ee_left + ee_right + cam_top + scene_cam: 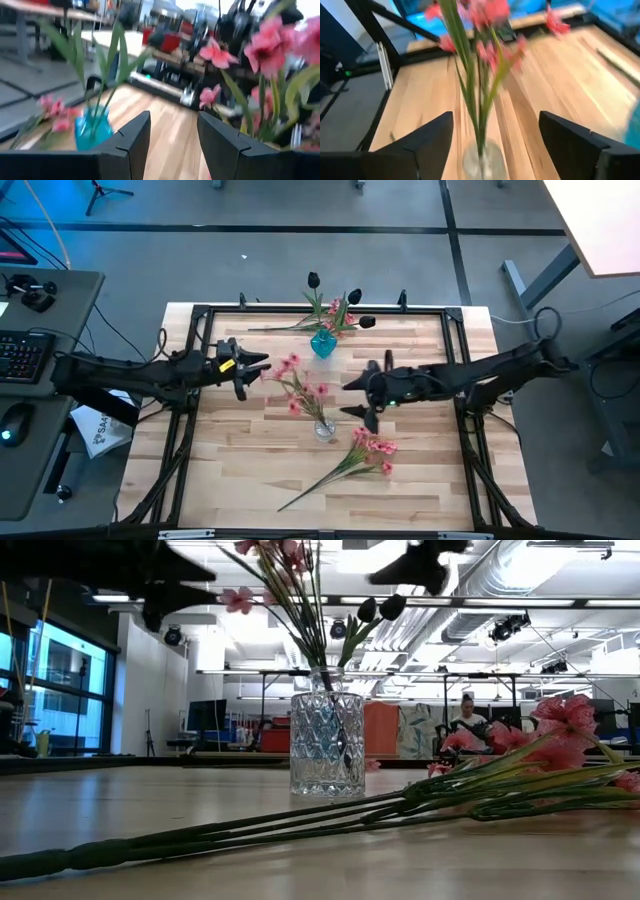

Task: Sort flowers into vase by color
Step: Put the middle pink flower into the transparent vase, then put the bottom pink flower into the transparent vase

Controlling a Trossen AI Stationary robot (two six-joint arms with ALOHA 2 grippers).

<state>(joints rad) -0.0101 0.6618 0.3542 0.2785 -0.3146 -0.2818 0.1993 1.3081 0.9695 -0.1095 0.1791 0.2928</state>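
High view: I see the right gripper (pixel 362 398) above the clear vase (pixel 324 429) mid-table, jaws spread and holding nothing; a pink spray (pixel 300 385) stands in that vase. The left gripper (pixel 254 370) is moving just left of it, jaws apart and empty. A blue vase (pixel 322 343) near the far edge holds black buds (pixel 314 280) with a pink spray lying on the table behind it. Another loose pink spray (pixel 362 455) lies flat on the table (pixel 230 470) near the front.

Low view: the loose spray's stems (pixel 250 828) run long and thin across the table, blossoms (pixel 565 725) at the right end. The glass vase (pixel 327 744) stands upright behind them.

Left wrist view: jaws (pixel 172 137) part open, nothing between; blue vase (pixel 93 130) ahead.

Right wrist view: jaws (pixel 495 140) wide, the vased stems (pixel 470 95) ahead, beyond the fingertips.

Handling, my judgement: light, springy stems that bend; blossoms crush easily. I'd pinch the loose spray mid-stem, below the blossoms, and watch that the vase doesn't tip.
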